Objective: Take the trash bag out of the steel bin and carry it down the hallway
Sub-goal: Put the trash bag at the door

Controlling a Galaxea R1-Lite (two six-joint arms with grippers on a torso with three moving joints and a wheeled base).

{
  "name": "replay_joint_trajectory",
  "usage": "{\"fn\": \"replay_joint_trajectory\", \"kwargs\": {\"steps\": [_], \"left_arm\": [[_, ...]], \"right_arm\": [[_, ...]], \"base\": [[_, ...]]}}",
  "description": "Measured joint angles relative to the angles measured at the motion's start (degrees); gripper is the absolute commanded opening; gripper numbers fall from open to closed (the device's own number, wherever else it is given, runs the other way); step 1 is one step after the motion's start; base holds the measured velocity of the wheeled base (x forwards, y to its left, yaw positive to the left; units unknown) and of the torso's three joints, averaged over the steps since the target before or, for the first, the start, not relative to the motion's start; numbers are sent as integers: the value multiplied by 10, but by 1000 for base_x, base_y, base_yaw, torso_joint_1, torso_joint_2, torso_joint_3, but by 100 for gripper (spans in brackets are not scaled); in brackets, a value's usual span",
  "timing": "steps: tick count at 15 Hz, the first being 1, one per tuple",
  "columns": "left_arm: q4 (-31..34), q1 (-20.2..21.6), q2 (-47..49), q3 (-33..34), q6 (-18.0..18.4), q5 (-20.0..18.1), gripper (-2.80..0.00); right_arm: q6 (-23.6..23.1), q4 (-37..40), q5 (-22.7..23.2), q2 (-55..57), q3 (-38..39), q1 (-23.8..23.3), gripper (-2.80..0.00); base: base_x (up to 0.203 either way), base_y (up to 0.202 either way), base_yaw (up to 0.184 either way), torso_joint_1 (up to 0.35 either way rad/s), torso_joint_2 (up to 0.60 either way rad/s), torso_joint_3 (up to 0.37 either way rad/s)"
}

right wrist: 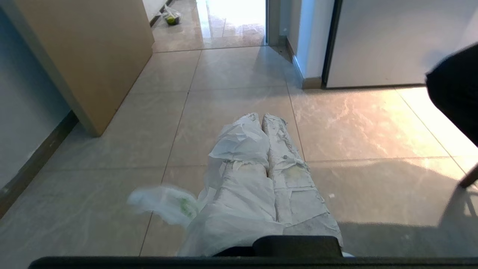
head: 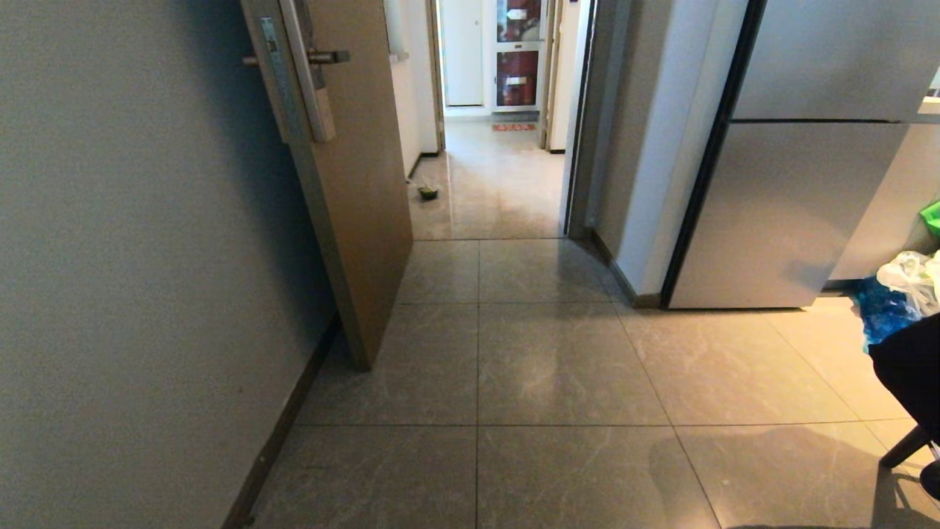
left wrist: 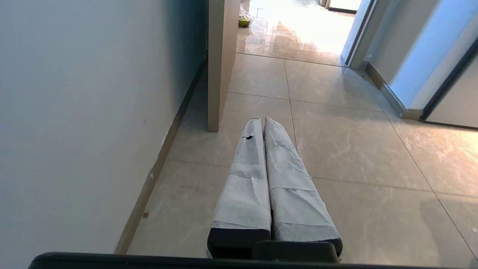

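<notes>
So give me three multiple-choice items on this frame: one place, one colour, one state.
1. Where is the trash bag?
A. in a bin
B. draped over the right gripper
C. on the left gripper

2. What colour is the bag's print?
A. green
B. red
C. blue

3. How does the door stand?
A. shut
B. open
C. off its hinges

Answers: 1 B, white plastic hangs over the shut right gripper's fingers; 2 A, green marks show on the hanging part; 3 B, the hallway shows past it.
</notes>
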Motion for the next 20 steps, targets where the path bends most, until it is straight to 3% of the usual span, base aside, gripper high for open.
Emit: {"fn": "replay_joint_trajectory", "kwargs": {"steps": [17, 20], "left_arm": [[-1, 0, 0, 0, 0, 0, -280], [-1, 0, 0, 0, -1, 0, -280]], "right_arm": [[0, 0, 0, 0, 0, 0, -280], [0, 0, 0, 0, 0, 0, -280]], "base": [[193, 0, 1, 2, 2, 2], [75, 0, -3, 6, 3, 0]]}}
